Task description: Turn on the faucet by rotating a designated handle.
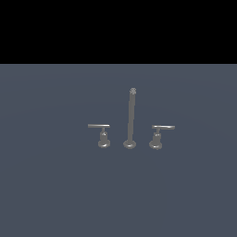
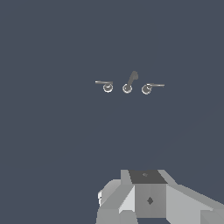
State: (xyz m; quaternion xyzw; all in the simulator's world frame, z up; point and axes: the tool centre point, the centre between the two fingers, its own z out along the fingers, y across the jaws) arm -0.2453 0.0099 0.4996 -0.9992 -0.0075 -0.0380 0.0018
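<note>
The faucet's spout [image 1: 130, 120] is standing at the exterior view's centre on the tabletop [image 1: 46, 185]. The designated handle [image 1: 158, 135] is sitting just right of it, the twin handle [image 1: 102, 134] just left, all in one row.

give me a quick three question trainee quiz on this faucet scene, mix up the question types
1. True or false: the tall thin grey metal spout rod stands between two short lever handles.
2. In the exterior view, the grey handle on the right has its bar overhanging which way? A) left B) right
3. Fill in: the grey robot gripper, seen in the wrist view, is ___ the faucet parts (touching / apart from).

Key: 1 true; 2 B; 3 apart from.
</note>
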